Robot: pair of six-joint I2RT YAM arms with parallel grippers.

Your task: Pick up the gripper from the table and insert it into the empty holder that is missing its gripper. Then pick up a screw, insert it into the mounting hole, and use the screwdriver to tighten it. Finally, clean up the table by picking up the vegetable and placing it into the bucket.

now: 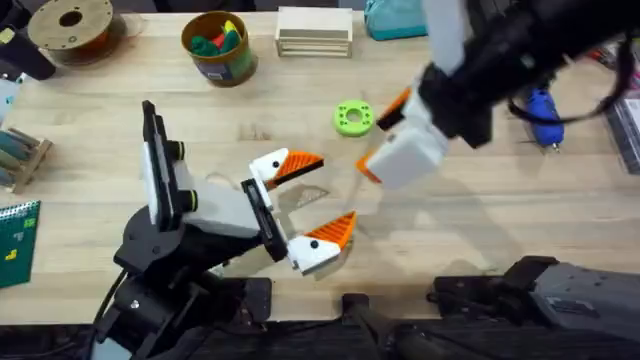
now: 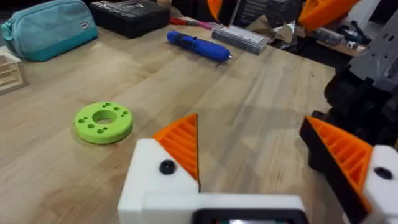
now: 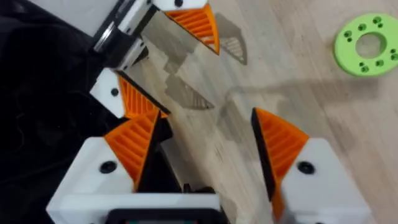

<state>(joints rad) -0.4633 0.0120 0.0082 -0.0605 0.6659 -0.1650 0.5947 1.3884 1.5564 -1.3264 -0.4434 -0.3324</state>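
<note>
My left gripper [image 1: 335,192] lies low over the middle of the table, open, with nothing between its white fingers and orange ribbed pads. My right gripper [image 1: 381,137] hangs open and empty just right of it, near the green ring. In the right wrist view its own pads [image 3: 280,143] frame bare table, with the left gripper [image 3: 186,81] at the upper left. Every white finger block I see carries an orange pad. The loose gripper, the screw and the vegetable are out of view. The blue screwdriver [image 1: 543,115] lies at the far right. The brown bucket [image 1: 218,45] stands at the back with toy pieces inside.
A flat green ring [image 1: 352,117] lies behind the grippers. At the back are a wooden box [image 1: 314,30], a teal pouch [image 1: 395,18] and a filament spool [image 1: 70,25]. A wooden rack [image 1: 20,155] and a green card [image 1: 18,235] sit at the left edge.
</note>
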